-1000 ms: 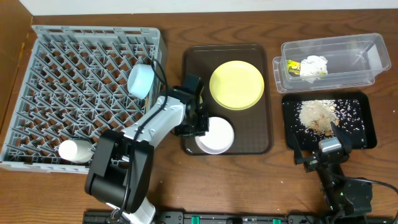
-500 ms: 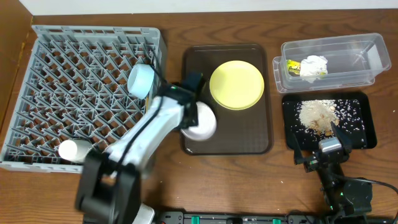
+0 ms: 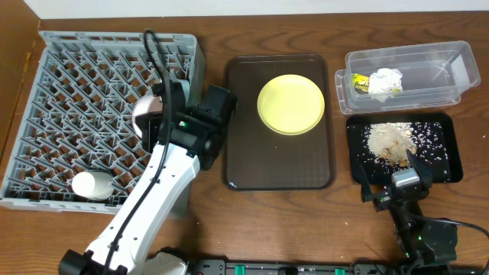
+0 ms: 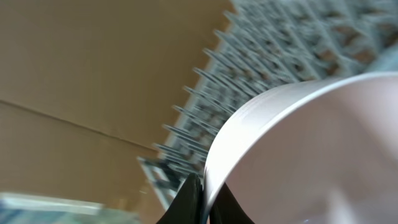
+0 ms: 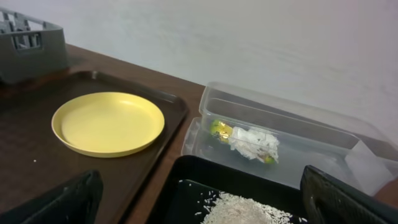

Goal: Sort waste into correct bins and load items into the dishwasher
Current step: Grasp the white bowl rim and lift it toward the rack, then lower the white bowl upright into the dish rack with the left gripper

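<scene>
Overhead, the pinkish-white bowl (image 3: 145, 114) hung over the grey dish rack (image 3: 76, 69), left of centre in the frame. My left gripper (image 3: 159, 113) had it by the rim. I could not tell whether the bowl touched the pegs under it. From my left wrist, the bowl (image 4: 311, 155) filled the right half of the frame with its pale curved wall. My left gripper (image 4: 202, 199) showed at the bottom centre, its dark jaws closed tight on the thin edge. Blurred pegs of the rack (image 4: 273, 50) crossed the upper right.

A white cup (image 3: 92, 185) lay on its side at the middle of the rack's near edge.

To the right of the rack, mid-frame, lay the brown serving tray (image 3: 279, 182). The pale yellow plate (image 3: 291, 104) lay flat in its upper right part.

At the upper right stood the clear tub (image 3: 428, 72). The green wrapper (image 3: 358, 82) and the white tissue (image 3: 386, 80) lay touching each other at its left end.

Just below the tub sat the black tray (image 3: 443, 164), with the crumb heap (image 3: 390, 140) in its upper left part and loose crumbs scattered beside it.

My right gripper (image 3: 391, 173) sat at the lower right, over the near edge of the black tray. Its jaws were spread wide with nothing between them. From my right wrist, its two dark fingers (image 5: 56, 202) stood in the lower corners of the frame.
</scene>
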